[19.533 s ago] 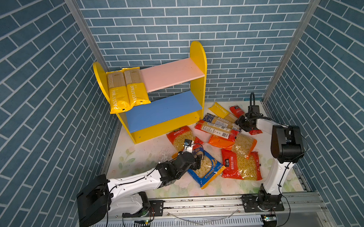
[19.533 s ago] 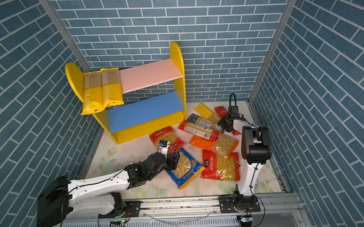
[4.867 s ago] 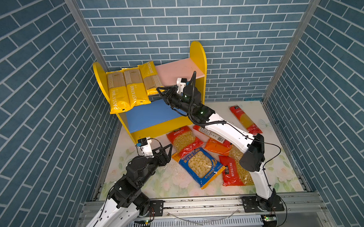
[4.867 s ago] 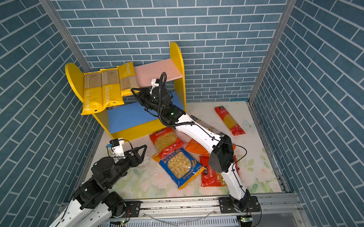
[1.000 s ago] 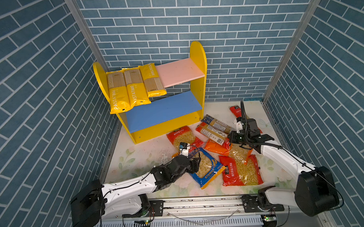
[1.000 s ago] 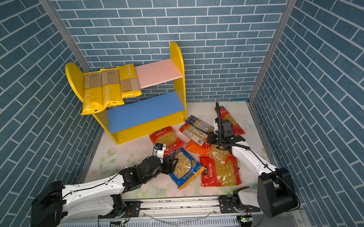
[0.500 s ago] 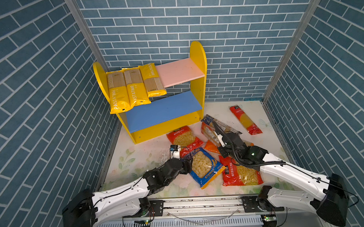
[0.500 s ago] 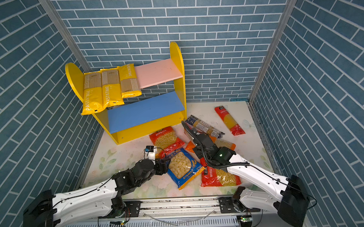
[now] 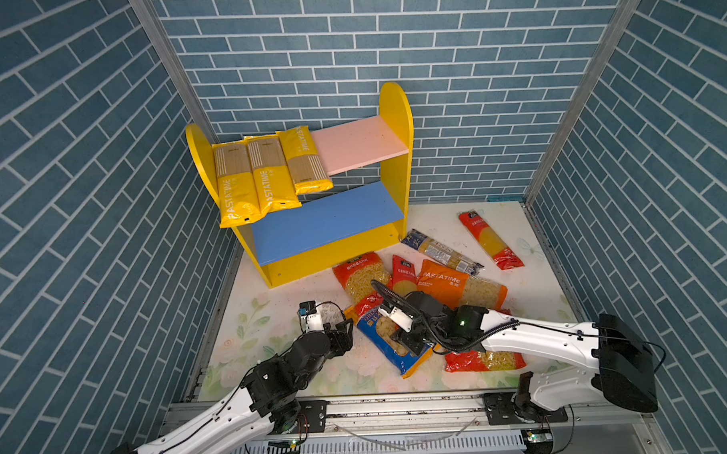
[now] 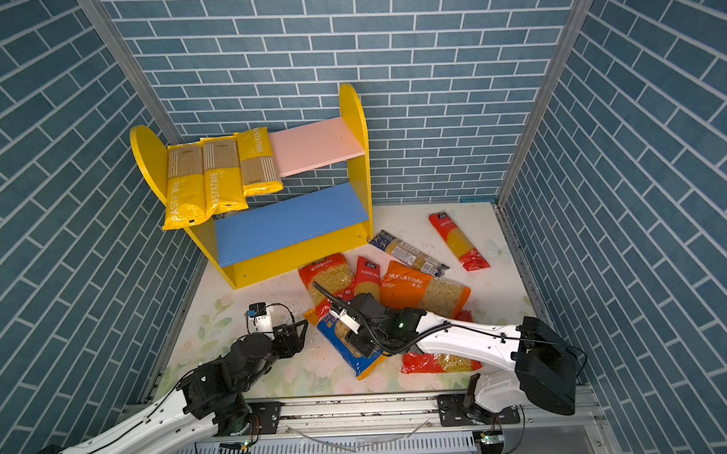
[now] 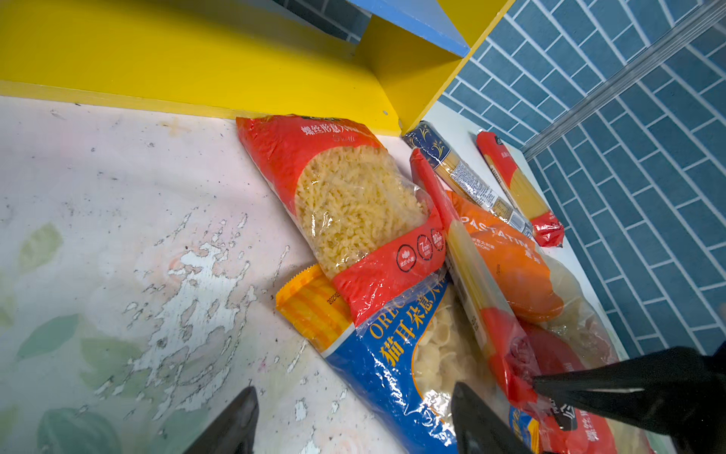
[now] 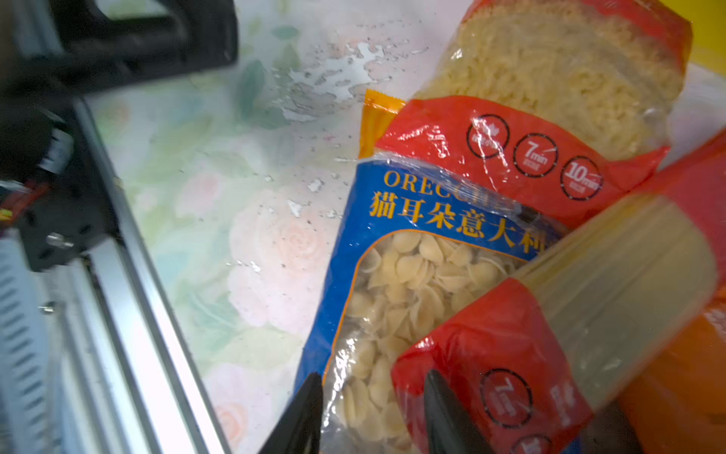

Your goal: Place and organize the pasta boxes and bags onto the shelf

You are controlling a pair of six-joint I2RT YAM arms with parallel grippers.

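The shelf (image 9: 359,149) (image 10: 315,148) carries three yellow spaghetti packs (image 9: 268,173) on the left of its pink board; the blue board is bare. The other pasta packs lie on the floor. My right gripper (image 9: 403,342) (image 10: 359,344) (image 12: 375,416) is open, low over the blue orecchiette bag (image 9: 388,339) (image 12: 396,275) (image 11: 396,377). The near end of a red spaghetti pack (image 9: 403,272) (image 12: 491,373) (image 11: 471,283) rests against one of its fingers (image 12: 444,416). My left gripper (image 9: 348,325) (image 10: 301,325) (image 11: 353,424) is open and in the air just left of the blue bag.
A red fusilli bag (image 9: 361,276), an orange bag (image 9: 455,285), a dark-blue spaghetti pack (image 9: 439,250), another red spaghetti pack (image 9: 489,238) and a red bag (image 9: 483,359) under the right arm crowd the floor. Brick walls close in. A metal rail (image 9: 401,405) runs along the front.
My right gripper has pulled back toward the front and left, onto the blue bag, and its jaws have parted. The left gripper has backed off slightly to the left.
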